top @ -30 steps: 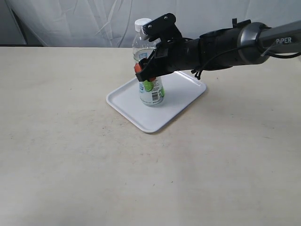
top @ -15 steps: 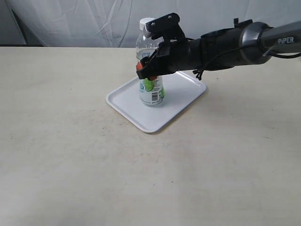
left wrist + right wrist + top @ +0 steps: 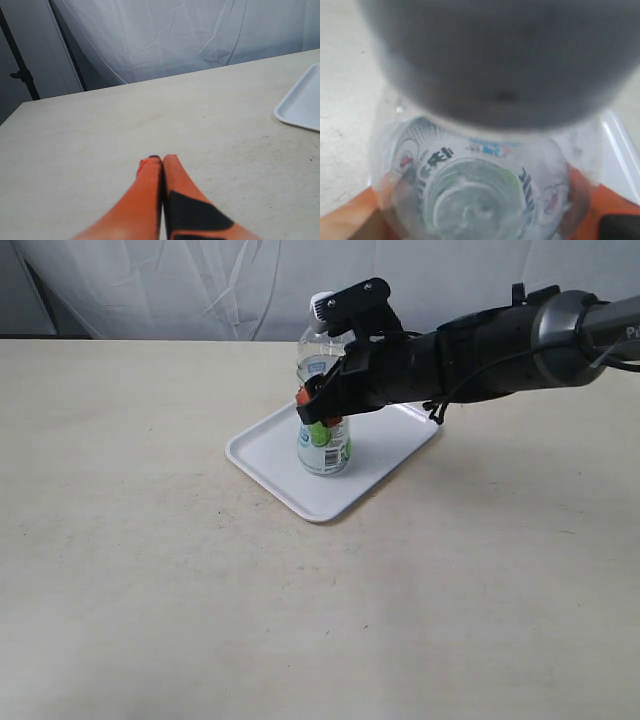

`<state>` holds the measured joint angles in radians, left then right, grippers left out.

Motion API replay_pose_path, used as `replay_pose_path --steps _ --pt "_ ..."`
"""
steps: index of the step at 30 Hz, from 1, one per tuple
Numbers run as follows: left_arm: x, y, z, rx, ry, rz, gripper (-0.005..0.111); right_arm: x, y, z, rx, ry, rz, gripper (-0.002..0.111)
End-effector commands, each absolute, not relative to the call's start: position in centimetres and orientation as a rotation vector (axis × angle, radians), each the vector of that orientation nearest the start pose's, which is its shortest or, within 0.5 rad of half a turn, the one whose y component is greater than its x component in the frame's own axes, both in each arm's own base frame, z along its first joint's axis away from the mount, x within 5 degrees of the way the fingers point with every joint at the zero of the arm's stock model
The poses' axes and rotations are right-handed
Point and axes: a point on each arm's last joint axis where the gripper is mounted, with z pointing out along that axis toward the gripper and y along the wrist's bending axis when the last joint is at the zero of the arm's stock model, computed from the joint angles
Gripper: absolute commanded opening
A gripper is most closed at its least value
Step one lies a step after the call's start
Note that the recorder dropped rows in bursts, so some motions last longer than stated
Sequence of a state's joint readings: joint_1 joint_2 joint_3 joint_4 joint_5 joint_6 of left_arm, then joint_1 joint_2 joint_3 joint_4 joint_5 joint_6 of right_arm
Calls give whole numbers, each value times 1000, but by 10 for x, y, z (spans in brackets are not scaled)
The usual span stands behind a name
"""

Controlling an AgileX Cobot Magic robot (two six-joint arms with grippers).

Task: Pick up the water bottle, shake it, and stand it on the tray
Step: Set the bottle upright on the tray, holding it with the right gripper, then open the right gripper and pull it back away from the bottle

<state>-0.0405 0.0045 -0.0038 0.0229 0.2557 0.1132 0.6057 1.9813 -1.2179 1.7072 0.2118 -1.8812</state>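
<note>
The water bottle (image 3: 325, 447), clear with a white cap and a green-marked label, stands upright on the white tray (image 3: 268, 454) at the table's far middle. My right gripper (image 3: 315, 408) reaches in from the right and is shut on the bottle's middle, one orange finger on each side. In the right wrist view the bottle (image 3: 470, 195) fills the space between the orange fingers (image 3: 340, 220), with the tray's rim (image 3: 620, 150) behind it. My left gripper (image 3: 161, 159) is shut on nothing above bare table, and a corner of the tray (image 3: 300, 107) lies off to one side.
A white cloth backdrop (image 3: 200, 290) hangs behind the beige table (image 3: 300, 620). A dark stand pole (image 3: 20, 75) rises beyond the table's edge in the left wrist view. My left arm does not show in the exterior view.
My right gripper has shifted a little to the right and nearer, carrying the bottle with it. The bottle's base now sits slightly nearer on the tray.
</note>
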Motion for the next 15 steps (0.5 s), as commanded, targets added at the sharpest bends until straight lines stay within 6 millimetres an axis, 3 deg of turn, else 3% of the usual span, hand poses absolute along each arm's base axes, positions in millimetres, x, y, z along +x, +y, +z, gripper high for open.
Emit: replay_pose_path --steps 1,15 --pt "55 -2 191 149 1724 74 0 337 261 177 -942 2034 481 79" --pt "55 -2 191 147 1724 73 0 329 260 185 -987 2068 500 79"
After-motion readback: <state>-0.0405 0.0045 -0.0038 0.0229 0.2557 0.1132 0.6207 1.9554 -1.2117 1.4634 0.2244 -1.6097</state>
